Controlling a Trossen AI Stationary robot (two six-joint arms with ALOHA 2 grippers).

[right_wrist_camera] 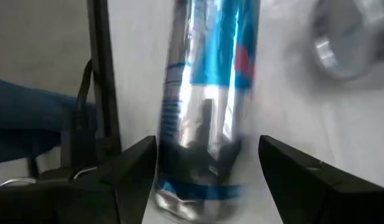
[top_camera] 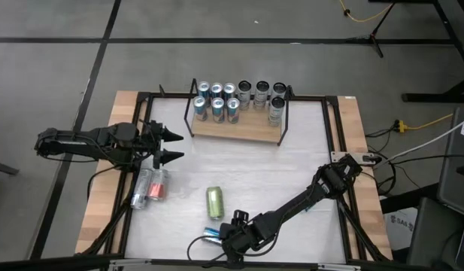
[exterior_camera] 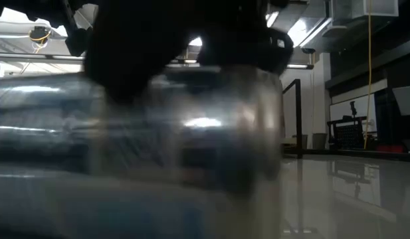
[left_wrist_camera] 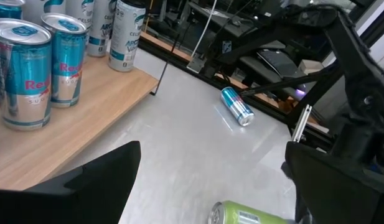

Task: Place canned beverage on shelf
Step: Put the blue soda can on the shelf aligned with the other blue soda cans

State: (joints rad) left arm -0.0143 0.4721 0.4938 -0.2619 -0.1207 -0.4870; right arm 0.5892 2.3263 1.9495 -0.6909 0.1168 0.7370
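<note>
Right wrist view shows the right gripper (right_wrist_camera: 204, 158) with jaws half spread around a blue-and-silver can (right_wrist_camera: 207, 93) lying on the worktop (top_camera: 292, 173) near its front edge, fingers not clearly pressing it. Well apart, the left gripper (top_camera: 174, 146) hovers with jaws wide open beside the shelf (top_camera: 235, 128), which holds upright cans.
</note>
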